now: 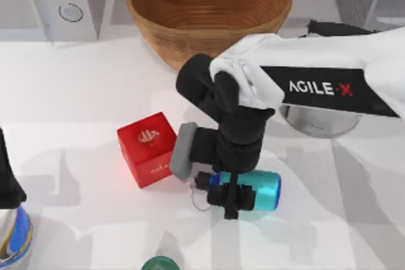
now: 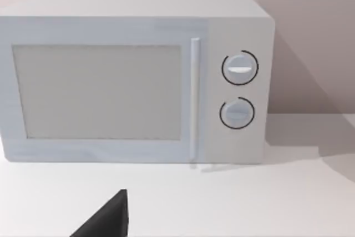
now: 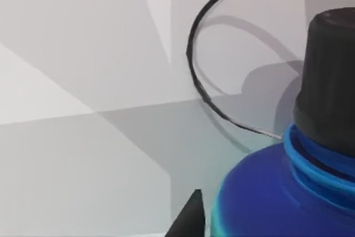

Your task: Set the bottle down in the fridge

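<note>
White microwave [image 2: 136,79] standing on pale surface [image 2: 249,203], against plain wall. Door closed, wide greyish window pane [image 2: 97,91] across most of front. Slim vertical handle [image 2: 194,101] just beside window. Control panel next to handle, two round knobs stacked: upper knob [image 2: 239,68], lower knob [image 2: 237,112], each ringed dark. Soft shadow on wall beside microwave. Dark wedge-shaped tip [image 2: 108,219] poking in at frame edge, near microwave's front, apart from it.
</note>
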Robot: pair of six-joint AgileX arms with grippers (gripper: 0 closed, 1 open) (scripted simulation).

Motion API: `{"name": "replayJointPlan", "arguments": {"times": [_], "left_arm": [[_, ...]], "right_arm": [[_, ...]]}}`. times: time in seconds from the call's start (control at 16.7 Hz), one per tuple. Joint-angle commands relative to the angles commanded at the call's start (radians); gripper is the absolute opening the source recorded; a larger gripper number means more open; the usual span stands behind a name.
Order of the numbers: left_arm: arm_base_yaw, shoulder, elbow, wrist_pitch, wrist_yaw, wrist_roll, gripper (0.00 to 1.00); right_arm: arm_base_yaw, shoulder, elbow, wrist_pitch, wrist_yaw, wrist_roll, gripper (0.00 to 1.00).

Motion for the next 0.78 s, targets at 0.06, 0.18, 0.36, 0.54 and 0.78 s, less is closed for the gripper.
{"name": "replayJointPlan", "arguments": {"times": [0.06,0.18,0.36,0.54,0.78], "left_arm": [[0.000,0.000,0.000,0.000,0.000,0.000,1.00],[0.000,0.000,0.000,0.000,0.000,0.000,1.00],[0.000,0.000,0.000,0.000,0.000,0.000,1.00],[0.000,0.000,0.000,0.000,0.000,0.000,1.00],[0.000,0.000,0.000,0.000,0.000,0.000,1.00]], "right_arm": [[0.000,0.000,0.000,0.000,0.000,0.000,0.01],[-0.007,-0.013,0.001,-0.001,0.008,-0.005,0.01],[-0.053,-0.083,-0.051,-0.013,0.011,-0.061,0.01],[-0.129,-0.200,-0.141,-0.045,0.013,-0.134,0.01],[-0.207,-0.297,-0.226,-0.073,0.018,-0.208,0.01]]}}
